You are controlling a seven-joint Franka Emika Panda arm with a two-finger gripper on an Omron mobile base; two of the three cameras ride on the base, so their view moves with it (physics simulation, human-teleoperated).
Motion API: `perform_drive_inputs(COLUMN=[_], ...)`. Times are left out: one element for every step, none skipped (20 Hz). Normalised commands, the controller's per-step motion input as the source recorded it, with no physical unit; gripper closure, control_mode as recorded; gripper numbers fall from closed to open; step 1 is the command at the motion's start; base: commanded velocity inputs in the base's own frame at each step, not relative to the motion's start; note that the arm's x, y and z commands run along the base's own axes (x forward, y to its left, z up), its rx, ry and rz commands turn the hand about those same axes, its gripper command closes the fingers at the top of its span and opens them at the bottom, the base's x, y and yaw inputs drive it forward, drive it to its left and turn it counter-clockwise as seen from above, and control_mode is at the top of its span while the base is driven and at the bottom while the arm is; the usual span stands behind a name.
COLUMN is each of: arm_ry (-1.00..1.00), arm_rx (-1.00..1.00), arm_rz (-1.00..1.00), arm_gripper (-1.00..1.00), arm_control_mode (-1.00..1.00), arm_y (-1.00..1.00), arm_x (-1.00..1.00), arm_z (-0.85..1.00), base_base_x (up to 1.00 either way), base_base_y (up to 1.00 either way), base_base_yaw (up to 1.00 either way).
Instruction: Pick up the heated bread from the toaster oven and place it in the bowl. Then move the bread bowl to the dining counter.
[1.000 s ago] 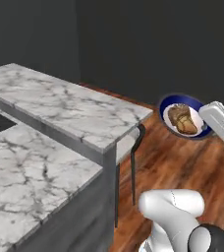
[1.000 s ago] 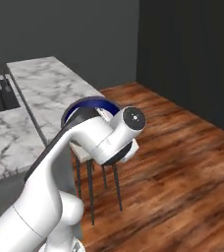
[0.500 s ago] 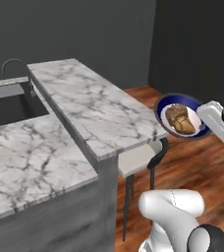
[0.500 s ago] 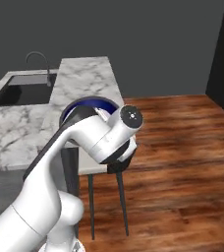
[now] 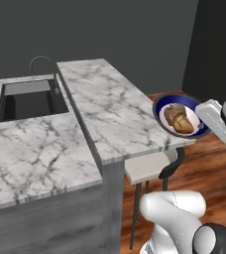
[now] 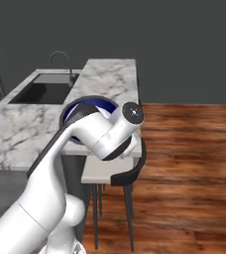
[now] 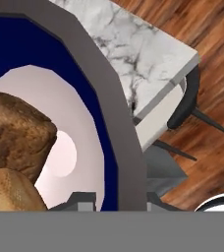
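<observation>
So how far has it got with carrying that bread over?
Done: the bread already lies in the bowl. In hand: the pincer is shut on the bowl's rim, holding it at the edge of the dining counter. Left: setting it down there and letting go.

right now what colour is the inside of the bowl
White inside the bowl, with a dark blue rim; the hand view shows it best.

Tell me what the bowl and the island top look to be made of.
The bowl: seemingly glazed ceramic, smooth dark blue rim, plain white inside. The island top: marble or a marble-look slab, white-grey with dark veins and a polished, flat face. Being rendered, both stay uncertain.
</observation>
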Motion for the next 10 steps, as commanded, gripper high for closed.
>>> perform_drive_inputs(arm_ry=[0.00,0.00,0.19,0.27,0.35,0.41,0.42,0.45,0.45,0.27], arm_rx=[0.00,0.00,0.00,0.06,0.17,0.19,0.17,0.18,0.17,0.13], arm_rz=[0.00,0.00,0.00,-0.01,-0.03,0.00,0.00,0.00,0.00,0.00], arm_gripper=[1.00,1.00,1.00,1.00,1.00,1.00,1.00,1.00,1.00,1.00], arm_control_mode=[1.00,1.00,-1.00,-1.00,-1.00,-1.00,-1.00,-1.00,-1.00,-1.00], arm_y=[0.00,0.00,0.11,0.09,0.00,0.00,0.00,0.00,0.00,0.00], arm_x=[0.00,0.00,0.97,1.00,1.00,1.00,1.00,1.00,1.00,1.00], arm_z=[0.00,0.00,-0.14,-0.20,-0.22,-0.26,-0.29,-0.29,-0.29,-0.11], base_base_x=[0.35,0.70,0.00,0.00,0.00,0.00,0.00,0.00,0.00,0.00], base_base_y=[0.00,0.01,0.00,0.00,0.00,0.00,0.00,0.00,0.00,0.00], base_base_yaw=[0.08,0.00,0.00,0.00,0.00,0.00,0.00,0.00,0.00,0.00])
